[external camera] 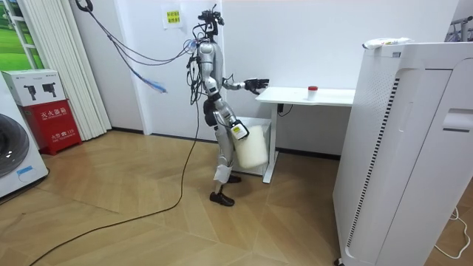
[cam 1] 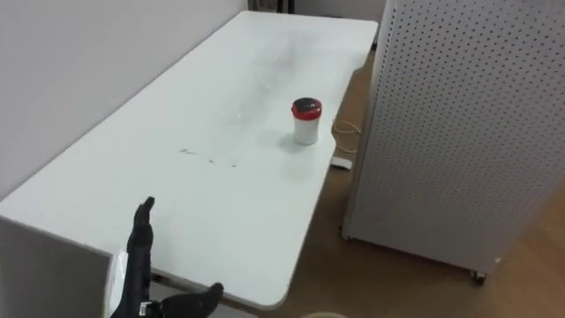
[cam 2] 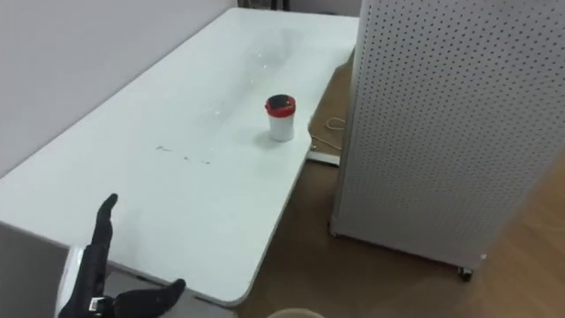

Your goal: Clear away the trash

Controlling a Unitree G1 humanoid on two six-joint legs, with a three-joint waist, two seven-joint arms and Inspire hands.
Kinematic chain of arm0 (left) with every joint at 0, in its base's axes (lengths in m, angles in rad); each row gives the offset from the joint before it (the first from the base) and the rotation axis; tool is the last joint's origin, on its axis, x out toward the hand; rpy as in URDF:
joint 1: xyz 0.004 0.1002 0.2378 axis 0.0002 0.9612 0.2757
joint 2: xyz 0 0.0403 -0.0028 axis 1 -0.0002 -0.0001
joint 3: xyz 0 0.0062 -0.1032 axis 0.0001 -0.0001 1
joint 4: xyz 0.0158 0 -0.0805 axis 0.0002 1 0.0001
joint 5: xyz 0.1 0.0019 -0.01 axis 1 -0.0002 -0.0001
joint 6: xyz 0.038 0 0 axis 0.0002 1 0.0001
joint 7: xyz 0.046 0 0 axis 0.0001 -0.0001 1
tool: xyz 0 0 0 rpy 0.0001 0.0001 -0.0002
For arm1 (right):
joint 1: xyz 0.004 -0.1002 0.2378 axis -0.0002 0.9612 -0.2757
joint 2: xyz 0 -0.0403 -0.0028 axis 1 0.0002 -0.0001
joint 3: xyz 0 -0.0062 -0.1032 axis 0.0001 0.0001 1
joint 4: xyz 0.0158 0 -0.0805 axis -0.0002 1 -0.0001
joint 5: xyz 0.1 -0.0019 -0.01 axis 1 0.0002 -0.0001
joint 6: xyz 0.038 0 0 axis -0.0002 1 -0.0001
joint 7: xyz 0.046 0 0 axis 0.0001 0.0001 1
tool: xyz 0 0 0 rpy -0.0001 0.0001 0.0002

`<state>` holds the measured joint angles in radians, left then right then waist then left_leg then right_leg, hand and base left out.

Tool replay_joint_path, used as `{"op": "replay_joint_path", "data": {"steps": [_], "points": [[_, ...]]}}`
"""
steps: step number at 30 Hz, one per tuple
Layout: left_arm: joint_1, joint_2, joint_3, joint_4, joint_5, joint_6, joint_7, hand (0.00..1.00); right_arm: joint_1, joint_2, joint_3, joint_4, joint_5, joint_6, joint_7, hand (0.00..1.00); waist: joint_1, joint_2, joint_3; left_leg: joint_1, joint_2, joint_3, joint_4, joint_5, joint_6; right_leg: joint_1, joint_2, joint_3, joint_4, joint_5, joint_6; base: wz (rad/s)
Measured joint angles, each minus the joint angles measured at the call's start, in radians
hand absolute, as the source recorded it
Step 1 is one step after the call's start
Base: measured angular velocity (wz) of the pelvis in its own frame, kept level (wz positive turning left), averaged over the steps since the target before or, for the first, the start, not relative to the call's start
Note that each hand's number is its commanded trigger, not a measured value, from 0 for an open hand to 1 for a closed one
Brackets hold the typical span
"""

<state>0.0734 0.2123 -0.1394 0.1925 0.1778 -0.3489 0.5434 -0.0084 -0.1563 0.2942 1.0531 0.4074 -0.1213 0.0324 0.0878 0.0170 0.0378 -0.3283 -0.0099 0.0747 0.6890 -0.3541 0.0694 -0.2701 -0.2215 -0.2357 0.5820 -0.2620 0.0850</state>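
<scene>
Robot stood at the near end of the white table [cam 1: 221, 203] with its left hand [cam 1: 139, 274] raised over the near edge, fingers straight and thumb out, holding nothing. The garbage was a small white cup with a red lid [cam 1: 306, 121], upright and well up the table near the edge that faces the perforated panel [cam 1: 459, 132]. That looked too far to reach from there, imo.

My plan: step along the table first, then bring the hand in from the side and wrap the cup's body below the lid. It looked light, so a clumsy poke could tip it off that edge.

Right hand [external camera: 239, 134] hung low by a white bag [external camera: 253, 148] at the hip; it was gripping the bag.

Labels: nothing I could read on the cup, and the wall notice [external camera: 172, 16] was too small.
</scene>
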Motion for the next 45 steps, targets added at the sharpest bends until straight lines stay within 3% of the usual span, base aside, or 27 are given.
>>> {"op": "replay_joint_path", "data": {"steps": [1, 2, 3, 5, 8, 9, 10, 13, 14, 16, 20, 26, 31, 45], "points": [[-0.026, 0.002, 0.01, -0.046, -0.001, 0.0, 0.02, 0.0, 0.002, 0.004, -0.001, 0.004, -0.016, 0.002, 0.023, 1.0, -0.013, -0.022, -0.017, 0.01, -0.035, -0.048, -0.05, 0.001, 0.0, -0.003, 0.007, -0.002, -0.045, 0.0, 0.0, -0.55], [-0.042, 0.002, 0.016, -0.099, 0.001, -0.007, 0.037, 0.0, -0.002, 0.001, -0.003, 0.004, -0.02, -0.001, 0.039, 1.0, -0.03, -0.03, -0.0223, 0.03, -0.047, -0.089, -0.112, 0.027, -0.006, 0.012, 0.033, -0.003, -0.111, 0.02, 0.005, -0.5], [-0.049, 0.002, 0.016, -0.12, 0.001, -0.013, 0.042, 0.0, -0.002, 0.001, -0.004, 0.004, -0.02, -0.005, 0.047, 1.0, -0.038, -0.028, -0.0218, 0.044, -0.052, -0.112, -0.144, 0.048, -0.007, 0.027, 0.047, -0.004, -0.146, 0.036, 0.008, -0.46], [-0.07, 0.009, 0.019, -0.174, -0.001, -0.04, 0.066, 0.0, -0.003, 0.003, -0.004, 0.004, -0.019, -0.018, 0.061, 1.0, -0.052, -0.027, -0.0233, 0.101, -0.062, -0.188, -0.241, 0.139, 0.021, 0.095, 0.085, 0.004, -0.263, 0.103, 0.002, -0.47], [-0.057, 0.01, 0.018, -0.177, -0.022, -0.052, 0.084, 0.0, -0.003, 0.004, -0.011, 0.003, -0.023, -0.018, 0.058, 1.0, -0.056, -0.038, -0.0293, 0.152, -0.095, -0.28, -0.299, 0.164, 0.02, 0.189, 0.104, -0.006, -0.371, 0.177, -0.009, -0.37], [-0.057, 0.011, 0.016, -0.177, -0.025, -0.052, 0.081, 0.0, -0.003, 0.004, -0.014, 0.002, -0.023, -0.018, 0.054, 1.0, -0.061, -0.042, -0.0315, 0.151, -0.097, -0.289, -0.304, 0.165, 0.019, 0.209, 0.108, -0.013, -0.381, 0.212, -0.01, 0.16], [-0.059, 0.01, 0.011, -0.177, -0.03, -0.051, 0.076, 0.0, -0.003, 0.002, -0.025, 0.003, -0.024, -0.018, 0.055, 1.0, -0.07, -0.058, -0.0336, 0.156, -0.107, -0.304, -0.322, 0.173, 0.022, 0.24, 0.112, -0.016, -0.411, 0.236, -0.007, 0.26], [-0.058, -0.005, -0.02, -0.176, -0.03, -0.049, 0.057, 0.0, -0.016, -0.011, -0.057, 0.004, -0.027, -0.018, 0.043, 1.0, -0.066, -0.043, -0.0203, 0.162, -0.102, -0.3, -0.339, 0.177, 0.024, 0.265, 0.12, -0.017, -0.444, 0.2, -0.011, 0.2], [-0.058, -0.005, -0.03, -0.176, -0.032, -0.049, 0.05, 0.0, -0.017, -0.014, -0.054, 0.003, -0.026, -0.018, 0.043, 1.0, -0.061, -0.039, -0.0196, 0.165, -0.1, -0.295, -0.352, 0.174, 0.018, 0.265, 0.12, -0.017, -0.445, 0.179, -0.012, 0.11], [-0.058, -0.008, -0.043, -0.178, -0.038, -0.047, 0.037, 0.0, -0.017, -0.011, -0.05, 0.003, -0.023, -0.018, 0.043, 1.0, -0.059, -0.035, -0.0202, 0.166, -0.094, -0.287, -0.356, 0.172, 0.01, 0.266, 0.126, -0.022, -0.445, 0.162, -0.02, 0.08], [-0.058, -0.017, -0.08, -0.188, -0.037, -0.021, -0.017, 0.0, -0.018, -0.003, -0.047, -0.004, -0.04, -0.018, 0.044, 1.0, -0.065, -0.036, -0.0206, 0.2, -0.06, -0.212, -0.4, 0.175, 0.003, 0.286, 0.137, -0.042, -0.445, 0.146, -0.027, 0.15], [-0.057, -0.039, -0.089, -0.195, -0.029, -0.005, -0.048, 0.0, -0.023, -0.003, -0.052, -0.01, -0.062, -0.018, 0.044, 1.0, -0.069, -0.04, -0.0203, 0.219, -0.056, -0.2, -0.421, 0.176, 0.001, 0.293, 0.138, -0.04, -0.445, 0.139, -0.03, -0.03], [-0.057, -0.04, -0.092, -0.194, -0.031, -0.005, -0.047, 0.0, -0.023, 0.002, -0.049, -0.014, -0.062, -0.018, 0.043, 1.0, -0.086, -0.05, -0.0198, 0.221, -0.056, -0.184, -0.421, 0.176, 0.001, 0.294, 0.136, -0.036, -0.445, 0.139, -0.03, -0.04], [-0.022, -0.036, -0.104, -0.164, -0.059, -0.004, -0.046, 0.0, -0.008, 0.002, -0.048, -0.054, -0.145, -0.017, 0.051, 1.0, -0.083, -0.045, -0.0202, 0.22, -0.053, -0.175, -0.419, 0.174, 0.0, 0.29, 0.14, -0.018, -0.44, 0.14, -0.032, -0.02]]}}
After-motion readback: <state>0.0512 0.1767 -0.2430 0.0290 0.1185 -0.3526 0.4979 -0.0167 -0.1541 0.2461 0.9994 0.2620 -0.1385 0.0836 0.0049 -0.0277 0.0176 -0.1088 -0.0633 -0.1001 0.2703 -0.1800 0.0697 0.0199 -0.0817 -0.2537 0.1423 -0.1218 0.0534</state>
